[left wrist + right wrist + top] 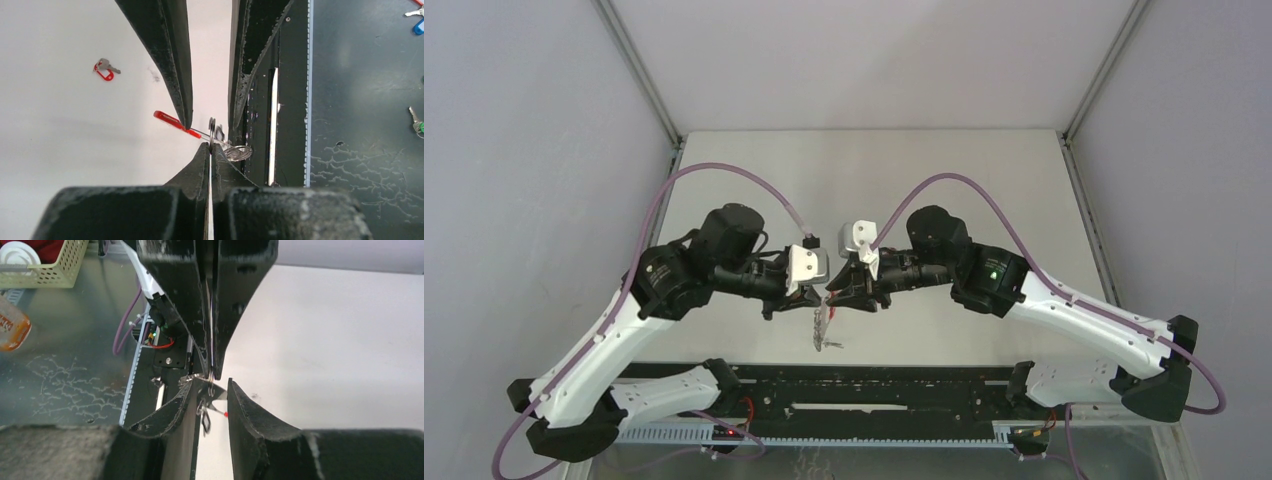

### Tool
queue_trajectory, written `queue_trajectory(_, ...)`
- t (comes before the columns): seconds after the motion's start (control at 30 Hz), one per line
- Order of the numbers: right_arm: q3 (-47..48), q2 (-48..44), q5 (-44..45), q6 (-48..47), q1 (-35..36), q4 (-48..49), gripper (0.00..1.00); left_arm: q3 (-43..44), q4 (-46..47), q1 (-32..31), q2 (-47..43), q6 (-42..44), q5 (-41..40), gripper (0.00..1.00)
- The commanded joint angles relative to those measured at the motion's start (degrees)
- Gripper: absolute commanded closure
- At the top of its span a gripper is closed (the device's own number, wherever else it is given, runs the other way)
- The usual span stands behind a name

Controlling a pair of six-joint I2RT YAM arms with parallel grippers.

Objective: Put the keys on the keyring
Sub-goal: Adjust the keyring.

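Left pincer: jaws pressed together, pinching the thin keyring, which stands on edge just beyond the tips. Right pincer: jaws spread, one finger on each side of the ring's edge, with a narrow gap on either side. Whether either finger touches the metal cannot be told.

In the top view the two pincers meet tip to tip near the middle of the tabletop, slightly toward 6 o'clock. The red strap runs from the ring toward 10 o'clock in the left wrist view, passing just beside one right fingertip. The keys hang in a loose bunch below the meeting point, toward 6 o'clock, above the pale surface.

Edges: a black rail runs along the near edge at 6 o'clock, close to the hanging bunch. Grey walls close the tabletop at 9, 12 and 3 o'clock. A wide stretch of pale surface lies between the pincers and the back wall at 12 o'clock.

A single key with a red tag lies flat on the tabletop, well apart from the ring, at 10 o'clock in the left wrist view.
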Motion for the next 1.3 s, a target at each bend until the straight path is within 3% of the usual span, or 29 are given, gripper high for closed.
queue_trajectory(0.0, 0.0, -1.4, 2.0, 1.1, 0.4, 5.1, 0.64, 4.0, -0.9, -0.9, 0.8, 0.0, -1.5, 1.00)
queue_trajectory(0.47, 0.0, -0.5, 1.1, 1.6, 1.0, 4.9, 0.66, 5.6, -0.8, -1.2, 1.4, -0.6, -2.2, 1.00)
queue_trajectory(0.77, 0.0, 0.5, 2.1, 3.0, 1.0, 6.2, 0.79, 6.7, -0.7, -1.4, 2.0, -1.4, -2.1, 1.00)
queue_trajectory(1.0, 0.0, 0.9, 1.9, 2.7, 1.0, 4.7, 0.75, 7.6, -1.0, -1.4, 2.2, -1.6, -1.6, 1.00)
queue_trajectory(1.07, 0.0, 1.0, 1.5, 2.8, 0.9, 4.7, 0.79, 7.5, -1.0, -1.4, 2.2, -1.5, -1.2, 1.00)
queue_trajectory(1.17, 0.0, 1.0, 0.7, 3.0, 0.7, 5.3, 0.99, 7.4, -1.1, -1.4, 2.0, -1.2, -0.9, 1.00)
queue_trajectory(1.27, -0.1, 0.6, 1.3, 3.5, 0.7, 5.9, 1.00, 7.2, -1.0, -1.5, 1.9, -1.0, -1.3, 1.00)
